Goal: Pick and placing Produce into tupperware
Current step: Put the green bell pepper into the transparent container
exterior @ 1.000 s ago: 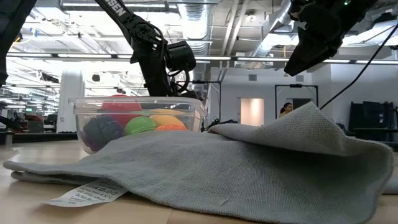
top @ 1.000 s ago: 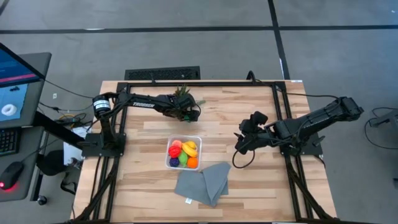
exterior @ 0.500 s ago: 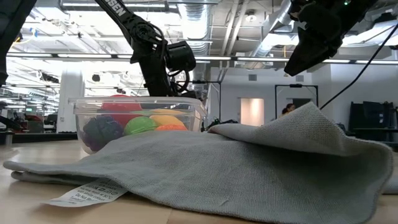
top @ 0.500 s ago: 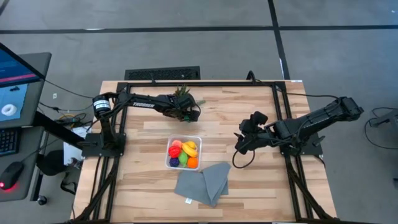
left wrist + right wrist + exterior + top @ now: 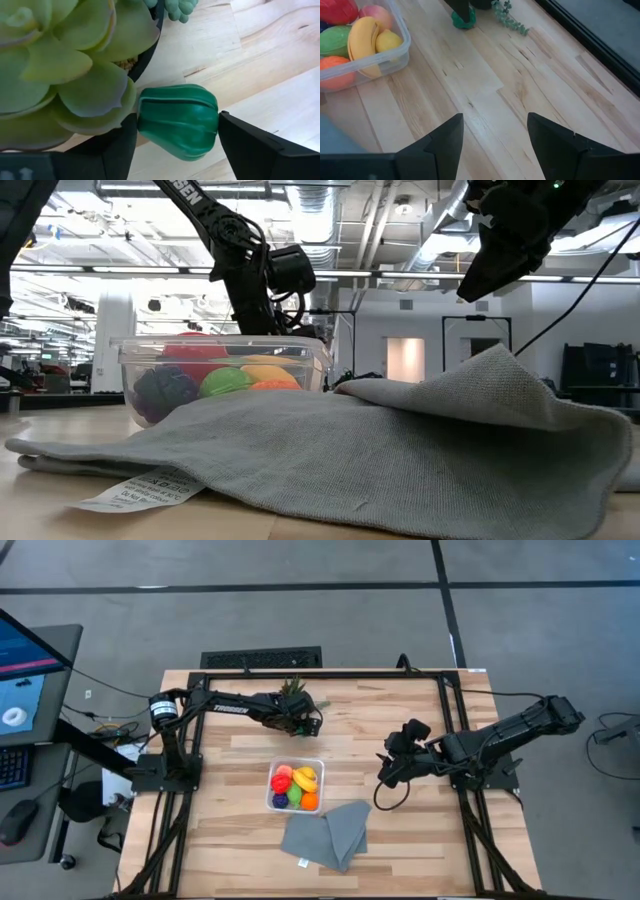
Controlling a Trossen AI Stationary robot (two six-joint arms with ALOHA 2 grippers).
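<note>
The clear tupperware (image 5: 296, 785) stands mid-table and holds several produce toys: a red one, a yellow banana (image 5: 360, 37), a lime-green, a purple and an orange one. A dark green ribbed toy (image 5: 177, 120) lies on the wood against the black pot of the potted plant (image 5: 293, 695), at the far side. My left gripper (image 5: 308, 724) is shut on it. My right gripper (image 5: 385, 772) hangs open above bare wood to the tupperware's right, with nothing between its fingers (image 5: 445, 145). My left gripper pinches the dark green toy between its two fingers, one on each of its opposite sides (image 5: 145, 120). The fingers slant down from above. The toy rests on the table beside the pot's base, under the plant's leaves.
A folded grey cloth (image 5: 325, 832) with a white tag lies near the front edge, just in front of the tupperware. A sprig of small green leaves (image 5: 512, 20) lies beside the pot. Bare wood spreads between the pot and the tupperware and to the right.
My left gripper has shut its fingers onto the dark green toy beside the pot without shifting its place. The right arm has kept still.
</note>
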